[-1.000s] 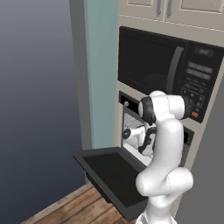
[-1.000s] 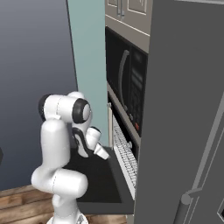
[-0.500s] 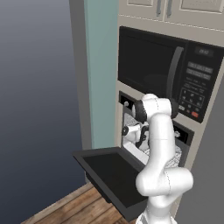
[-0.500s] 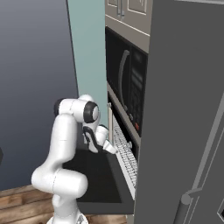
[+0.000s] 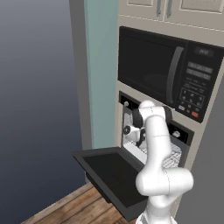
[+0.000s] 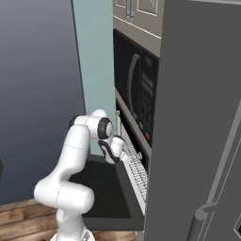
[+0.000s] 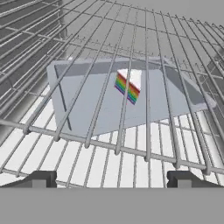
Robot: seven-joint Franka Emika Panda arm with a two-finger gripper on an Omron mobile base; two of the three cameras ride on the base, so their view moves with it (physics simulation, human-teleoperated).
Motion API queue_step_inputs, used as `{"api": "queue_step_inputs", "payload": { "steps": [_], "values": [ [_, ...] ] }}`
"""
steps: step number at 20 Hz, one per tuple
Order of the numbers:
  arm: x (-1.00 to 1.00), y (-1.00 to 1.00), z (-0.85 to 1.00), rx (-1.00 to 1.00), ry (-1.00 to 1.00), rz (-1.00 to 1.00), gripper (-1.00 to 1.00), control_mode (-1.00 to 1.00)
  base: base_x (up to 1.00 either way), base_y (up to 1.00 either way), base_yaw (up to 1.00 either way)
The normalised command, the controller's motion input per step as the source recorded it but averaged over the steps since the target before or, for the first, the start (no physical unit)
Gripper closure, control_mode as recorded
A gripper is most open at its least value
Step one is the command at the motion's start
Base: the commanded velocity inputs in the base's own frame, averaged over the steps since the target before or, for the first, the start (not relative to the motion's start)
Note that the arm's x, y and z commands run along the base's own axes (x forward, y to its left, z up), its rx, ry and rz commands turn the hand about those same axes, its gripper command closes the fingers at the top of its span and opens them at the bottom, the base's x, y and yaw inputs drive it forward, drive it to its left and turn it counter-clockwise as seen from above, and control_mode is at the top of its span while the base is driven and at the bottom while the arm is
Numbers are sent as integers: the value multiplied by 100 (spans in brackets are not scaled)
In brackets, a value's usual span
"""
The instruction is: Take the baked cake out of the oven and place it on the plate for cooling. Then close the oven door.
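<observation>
Inside the oven (image 5: 175, 146) the hand cam catches a rainbow cake (image 7: 127, 88) under the wire rack (image 7: 131, 144), gripper (image 7: 111, 179) spread wide, while both base cams get the arm reaching in past the dropped-open oven door (image 5: 113, 175).

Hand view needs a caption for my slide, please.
Open fingers face a wire rack, rainbow cake slice on its tray beyond.
</observation>
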Motion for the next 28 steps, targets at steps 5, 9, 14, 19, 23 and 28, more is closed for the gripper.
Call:
{"api": "queue_step_inputs", "payload": {
  "steps": [5,9,14,19,23,28],
  "values": [
    [0,-2,-83,19,-9,-3,-100,-100,0,0,0],
    [0,-6,-13,1,0,0,-100,-100,0,0,0],
    [0,-4,-75,0,-4,0,-100,-100,0,0,0],
    [0,0,-66,0,-17,0,-100,-100,0,0,0],
    [0,-7,-35,0,-18,0,-100,-100,0,0,0],
    [-17,-30,-31,5,-7,-9,-100,-100,0,0,0]
  ]
}}
